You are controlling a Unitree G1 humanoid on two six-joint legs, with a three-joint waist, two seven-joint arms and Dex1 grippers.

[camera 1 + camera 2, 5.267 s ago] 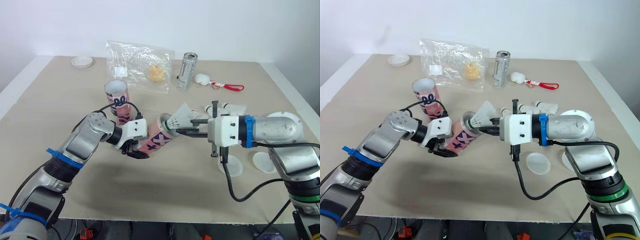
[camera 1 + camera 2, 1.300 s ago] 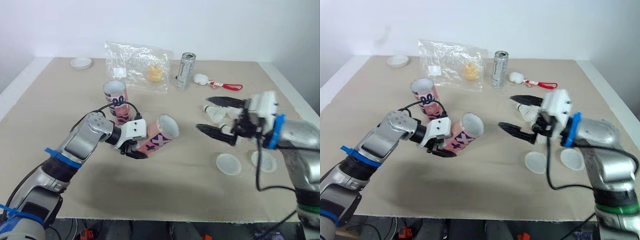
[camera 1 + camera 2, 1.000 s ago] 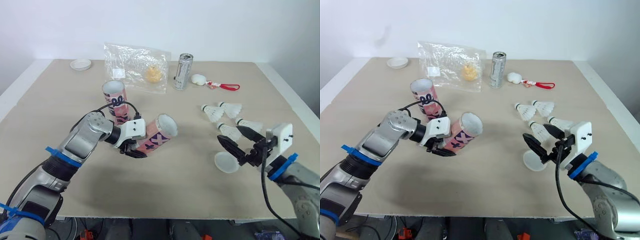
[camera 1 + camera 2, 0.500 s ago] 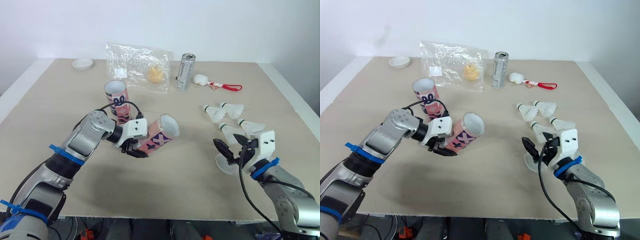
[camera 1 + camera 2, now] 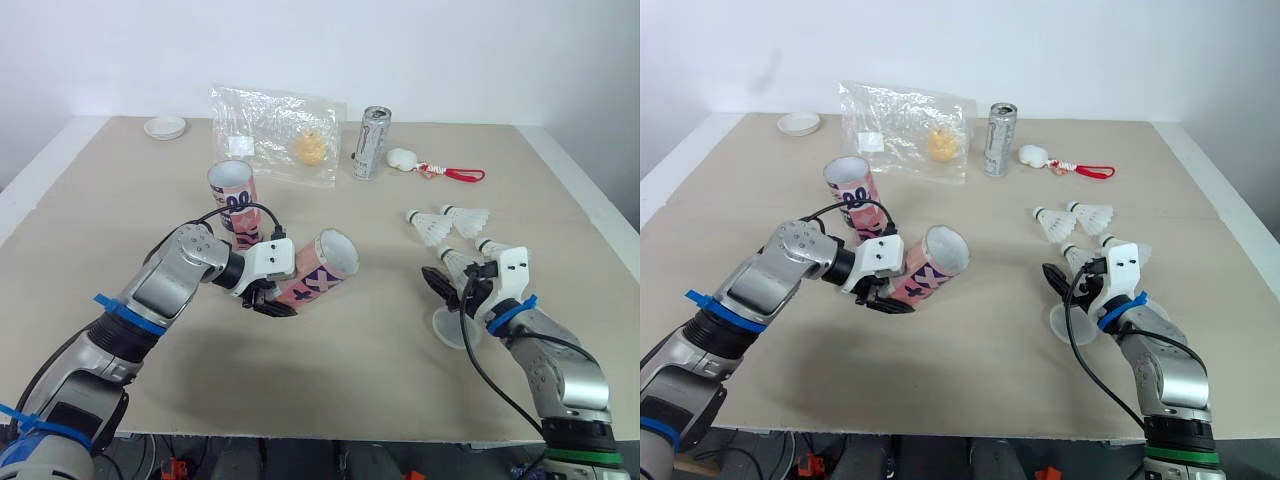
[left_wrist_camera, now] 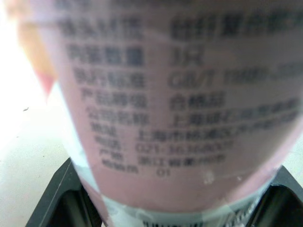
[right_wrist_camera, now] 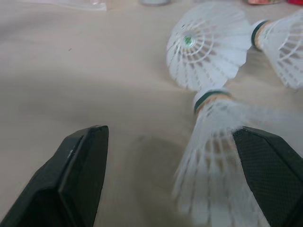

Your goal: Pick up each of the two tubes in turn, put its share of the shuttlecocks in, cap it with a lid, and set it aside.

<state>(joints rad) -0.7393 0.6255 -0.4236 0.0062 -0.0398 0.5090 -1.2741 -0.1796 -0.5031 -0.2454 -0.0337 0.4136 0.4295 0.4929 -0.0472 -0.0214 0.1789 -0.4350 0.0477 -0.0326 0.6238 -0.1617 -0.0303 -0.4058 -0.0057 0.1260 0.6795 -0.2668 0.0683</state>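
Right gripper [image 7: 169,142]: jaws spread wide, nothing held, sitting low over the table [image 5: 350,380] on my right side. One shuttlecock [image 7: 213,151] lies between the fingers, cork end pointing away from me, skirt close to one finger [image 7: 270,175]; can't tell if they touch. Two more shuttlecocks [image 7: 208,47] lie just past it, and a fourth [image 5: 497,249] is beside the wrist. A translucent lid [image 5: 450,328] lies flat on the table just under the gripper.

Left gripper [image 5: 266,300]: clamped on the pink tube [image 5: 315,272] near its base. The tube is tilted, open mouth up and toward my right arm, well apart from the right gripper. The wrist camera has its printed label right up against the lens, between both fingers [image 6: 61,198].

Second tube [image 5: 232,198] stands upright, open end up, just behind the left gripper.

Far edge: small white dish [image 5: 164,127] on the left, plastic bag [image 5: 280,135] with something yellow inside, a can [image 5: 371,143], then a white charm on a red cord [image 5: 440,168].
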